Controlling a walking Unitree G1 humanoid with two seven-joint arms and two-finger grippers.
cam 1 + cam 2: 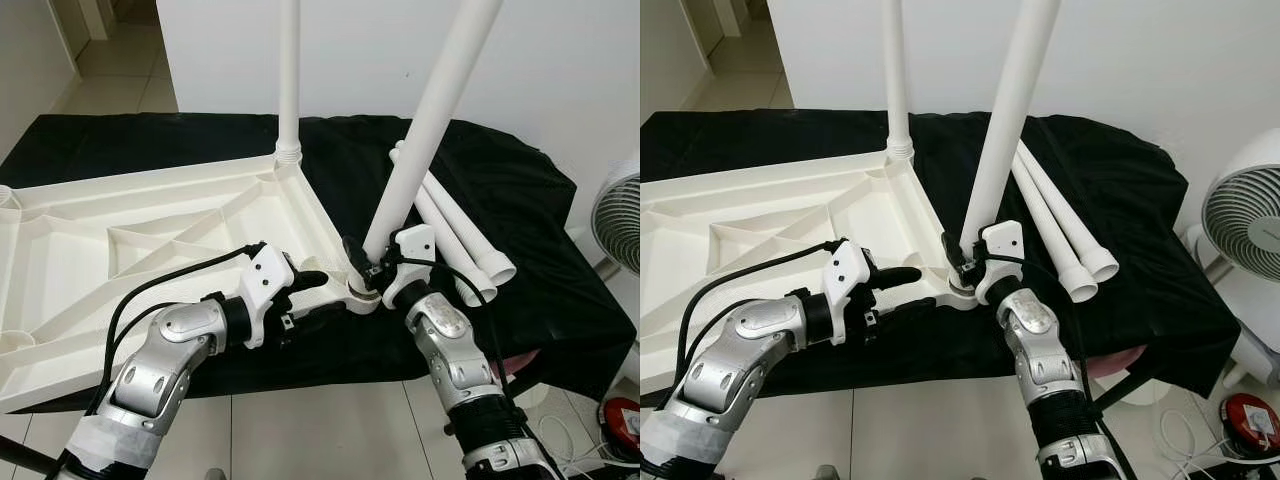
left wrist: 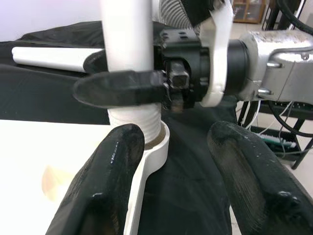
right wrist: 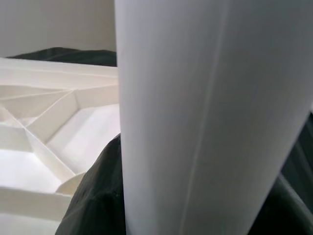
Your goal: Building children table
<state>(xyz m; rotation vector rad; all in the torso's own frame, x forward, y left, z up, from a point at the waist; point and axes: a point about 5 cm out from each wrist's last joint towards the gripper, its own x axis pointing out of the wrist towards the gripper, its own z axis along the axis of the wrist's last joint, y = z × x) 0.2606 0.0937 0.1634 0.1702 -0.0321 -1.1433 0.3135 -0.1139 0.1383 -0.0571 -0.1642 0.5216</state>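
White plastic, light but smooth and slippy; the leg point(image 1: 420, 130) stands tilted in the tabletop point(image 1: 150, 240) corner socket; right gripper point(image 1: 372, 272) jaws clamp it low; left gripper point(image 1: 318, 298) jaws gape beside.

A home: tiled floor point(image 1: 330, 425), white fan point(image 1: 1245, 215) (bare walls).

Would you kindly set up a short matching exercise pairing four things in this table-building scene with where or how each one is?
Things:
1. far leg
2. tilted leg
3. spare legs
4. left pincer

States:
A. lying flat on the black cloth
B. open beside the near corner socket
C. standing upright in a corner of the tabletop
D. gripped near its base by the right pincer

Pairs: 1-C, 2-D, 3-A, 4-B
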